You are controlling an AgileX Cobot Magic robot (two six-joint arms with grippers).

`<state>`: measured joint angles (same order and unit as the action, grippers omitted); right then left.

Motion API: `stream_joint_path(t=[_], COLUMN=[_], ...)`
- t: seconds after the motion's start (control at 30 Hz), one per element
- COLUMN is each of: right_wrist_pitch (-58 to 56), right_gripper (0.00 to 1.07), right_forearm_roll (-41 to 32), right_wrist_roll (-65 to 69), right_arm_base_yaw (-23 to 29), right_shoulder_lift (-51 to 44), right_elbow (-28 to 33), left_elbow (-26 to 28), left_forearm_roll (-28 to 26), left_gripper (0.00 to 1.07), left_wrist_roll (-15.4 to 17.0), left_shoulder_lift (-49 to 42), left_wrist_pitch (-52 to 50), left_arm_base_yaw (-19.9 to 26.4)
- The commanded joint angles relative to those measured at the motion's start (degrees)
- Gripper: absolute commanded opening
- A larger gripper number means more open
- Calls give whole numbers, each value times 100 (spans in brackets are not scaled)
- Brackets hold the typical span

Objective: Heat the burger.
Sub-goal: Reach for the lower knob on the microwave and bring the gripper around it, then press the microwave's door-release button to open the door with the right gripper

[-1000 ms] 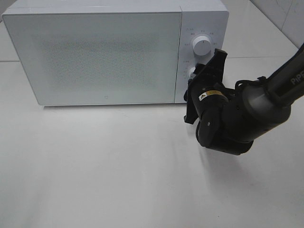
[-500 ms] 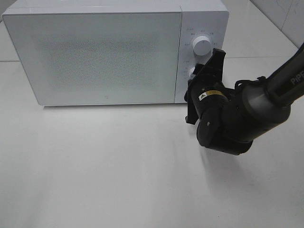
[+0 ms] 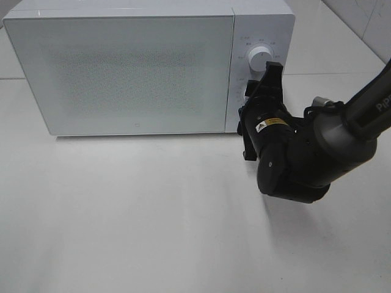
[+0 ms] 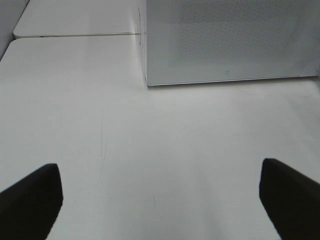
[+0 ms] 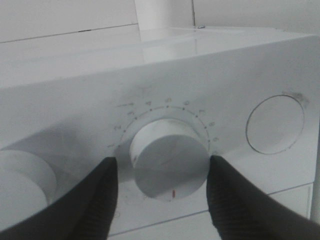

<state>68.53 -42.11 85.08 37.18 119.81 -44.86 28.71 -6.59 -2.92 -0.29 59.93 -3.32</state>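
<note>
White microwave (image 3: pixel 122 67): stood straight ahead of your right gripper (image 5: pixel 161 167), door shut; the frosted front hid whatever was inside.
Burger: you could not see it in any view.
Right gripper: released, its fingers (image 5: pixel 100 195) straddled the lower dial (image 5: pixel 170 160), with a sliver of gap showing on one side.
Upper dial (image 3: pixel 259 55): sat just beside the right gripper's far fingertip.
Left gripper (image 4: pixel 160 200): you had it spread wide, holding nothing, over the table (image 4: pixel 150 150), with the microwave's corner ahead of it.
</note>
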Motion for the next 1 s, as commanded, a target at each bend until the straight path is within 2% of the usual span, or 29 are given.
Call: stream_joint_path(t=[0.03, 0.1, 0.17, 0.33, 0.43, 0.6, 0.67, 0.73, 0.77, 0.8, 0.87, 0.9, 0.97, 1.0], right_wrist_pitch=[894, 745, 521, 206, -355, -1054, -1329, -1782, -1782, -2303, -2504, -2962, -3191, -3684], right_gripper=[63, 70, 73, 73, 73, 73, 73, 73, 73, 73, 73, 73, 73, 73], right_forearm_roll=[258, 453, 533, 670, 837, 848, 848, 842, 842, 842, 842, 825, 837, 848], right_wrist_roll=[-149, -149, -241, -831, -1576, -2309, -2813, -3862, -3862, -4761, -5105, -5861, -6211, -6767], right_arm_base_yaw=[40, 40, 40, 40, 40, 40, 40, 40, 40, 40, 40, 11, -29, -115], right_shoulder_lift=[-109, -183, -286, -584, -980, -1381, -1587, -1891, -1891, -2114, -2206, -2424, -2521, -2704], right_elbow=[92, 229, 350, 670, 1026, 1295, 1392, 1467, 1467, 1461, 1461, 1455, 1455, 1455], left_elbow=[-6, -6, -6, -6, -6, -6, -6, -6, -6, -6, -6, -6, -6, -6], left_forearm_roll=[-11, -11, -11, -11, -11, -11, -11, -11, -11, -11, -11, -11, -11, -11], left_gripper=[101, 101, 101, 101, 101, 101, 101, 101, 101, 101, 101, 101, 101, 101], left_wrist_roll=[-6, -6, -6, -6, -6, -6, -6, -6, -6, -6, -6, -6, -6, -6], left_shoulder_lift=[-115, -115, -115, -115, -115, -115, -115, -115, -115, -115, -115, -115, -115, -115], left_wrist_pitch=[-40, -40, -40, -40, -40, -40, -40, -40, -40, -40, -40, -40, -40, -40], left_arm_base_yaw=[11, 11, 11, 11, 11, 11, 11, 11, 11, 11, 11, 11, 11, 11])
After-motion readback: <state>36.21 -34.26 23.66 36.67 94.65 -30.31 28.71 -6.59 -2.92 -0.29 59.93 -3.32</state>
